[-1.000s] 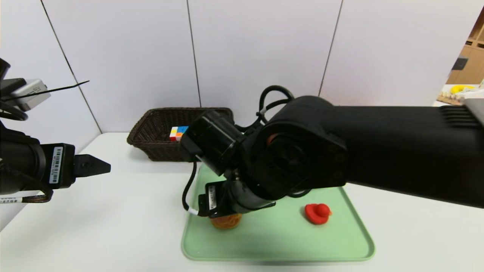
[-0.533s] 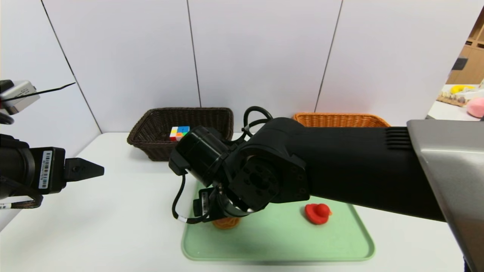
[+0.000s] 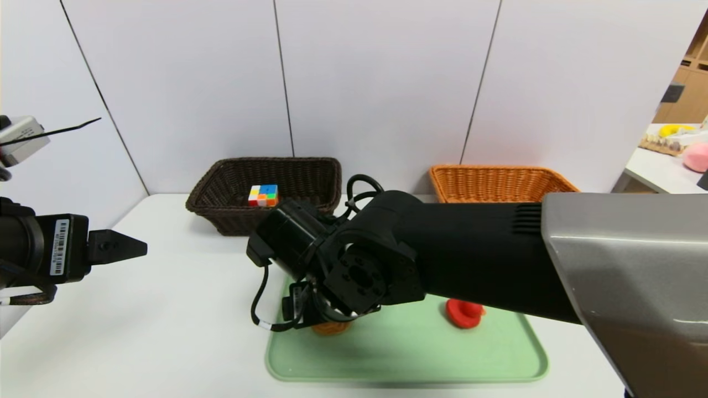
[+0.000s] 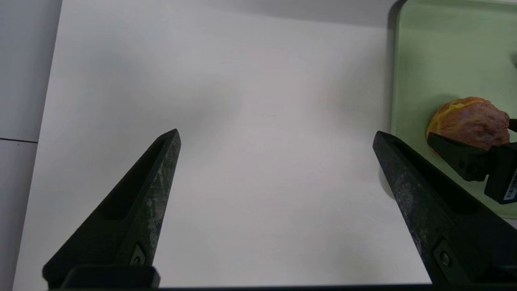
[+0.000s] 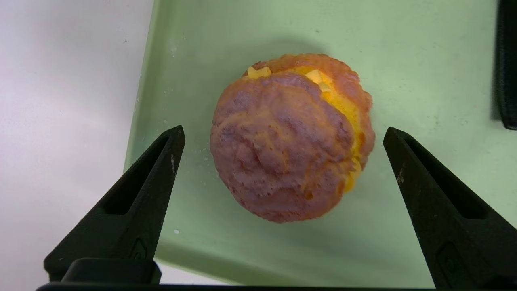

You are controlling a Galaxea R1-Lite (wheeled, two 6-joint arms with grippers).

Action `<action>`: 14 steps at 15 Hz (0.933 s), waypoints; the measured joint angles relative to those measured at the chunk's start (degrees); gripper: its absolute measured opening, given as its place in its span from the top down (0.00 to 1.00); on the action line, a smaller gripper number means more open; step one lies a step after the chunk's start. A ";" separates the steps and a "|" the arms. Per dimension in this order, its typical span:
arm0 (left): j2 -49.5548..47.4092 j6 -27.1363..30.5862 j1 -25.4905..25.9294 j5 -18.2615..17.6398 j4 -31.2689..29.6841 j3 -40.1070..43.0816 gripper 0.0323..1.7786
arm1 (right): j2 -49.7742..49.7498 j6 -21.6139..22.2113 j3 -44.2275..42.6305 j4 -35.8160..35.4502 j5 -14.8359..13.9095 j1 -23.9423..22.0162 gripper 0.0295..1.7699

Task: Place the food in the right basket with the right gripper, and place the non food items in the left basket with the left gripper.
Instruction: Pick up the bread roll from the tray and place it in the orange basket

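Now we see the right gripper (image 5: 282, 137) hanging directly above the bun (image 5: 288, 137), its two fingers (image 5: 133, 202) spread wide, one on each side of the bun and not touching it, so it grasps nothing. Below the gripper, the bun sits on the green tray (image 5: 424, 60), close to the tray edge that borders the white table (image 5: 60, 101). It is nearly round, so we cannot give it a clear long axis; its crackled pinkish top faces up toward the gripper, and a yellow seam runs along the side nearer to one finger. Beyond that finger, a black object (image 5: 507, 64) lies at the border of the right wrist view, too cut off to name. In the head view, the red duck (image 3: 463, 314) rests on the same tray, apart from the gripper and half hidden by the right arm. The left gripper (image 4: 276, 137) hovers over bare table well away from the tray, its fingers also released and empty. Farther back, the puzzle cube (image 3: 263, 195) lies inside the dark brown basket (image 3: 221, 188), and the orange-tan basket (image 3: 492, 182) stands beside it.
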 joint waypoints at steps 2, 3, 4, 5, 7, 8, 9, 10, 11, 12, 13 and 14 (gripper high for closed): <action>-0.13 -0.01 0.11 -0.09 -0.02 0.00 0.05 | 0.85 0.02 0.06 -0.94 -0.02 -0.40 0.04; -0.17 -0.01 0.13 -0.20 0.00 0.00 0.05 | 1.22 0.07 0.06 -0.95 0.06 -0.55 0.04; -0.20 -0.06 0.18 -0.29 -0.05 0.10 0.05 | 1.46 0.13 0.09 -0.95 0.09 -0.60 0.04; -0.22 -0.06 0.18 -0.29 -0.09 0.24 0.05 | 1.61 0.09 0.09 -0.95 0.11 -0.63 0.04; -0.26 -0.10 0.21 -0.29 -0.27 0.60 0.05 | 1.91 0.05 0.09 -0.98 0.13 -0.83 0.23; -0.28 -0.17 0.21 -0.29 -0.28 0.71 0.05 | 2.02 0.13 0.09 -0.91 0.15 -0.94 0.31; -0.35 -0.17 0.21 -0.30 -0.28 0.79 0.05 | 2.10 0.18 0.09 -0.91 0.15 -0.96 0.39; -0.46 -0.17 0.21 -0.35 -0.28 0.85 0.05 | 2.12 0.16 0.09 -0.91 0.13 -0.96 0.44; -0.57 -0.20 0.21 -0.33 -0.22 0.90 0.05 | 2.12 0.11 0.09 -0.91 0.13 -1.01 0.48; -0.68 -0.17 0.21 -0.35 -0.13 0.96 0.05 | 2.02 0.09 0.09 -0.91 0.06 -1.01 0.52; -0.77 -0.20 0.21 -0.33 -0.11 1.07 0.05 | 1.83 0.09 0.09 -0.78 0.11 -1.01 0.54; -0.78 -0.26 0.21 -0.33 -0.11 1.10 0.05 | 1.41 -0.06 0.12 -0.43 0.17 -1.01 0.55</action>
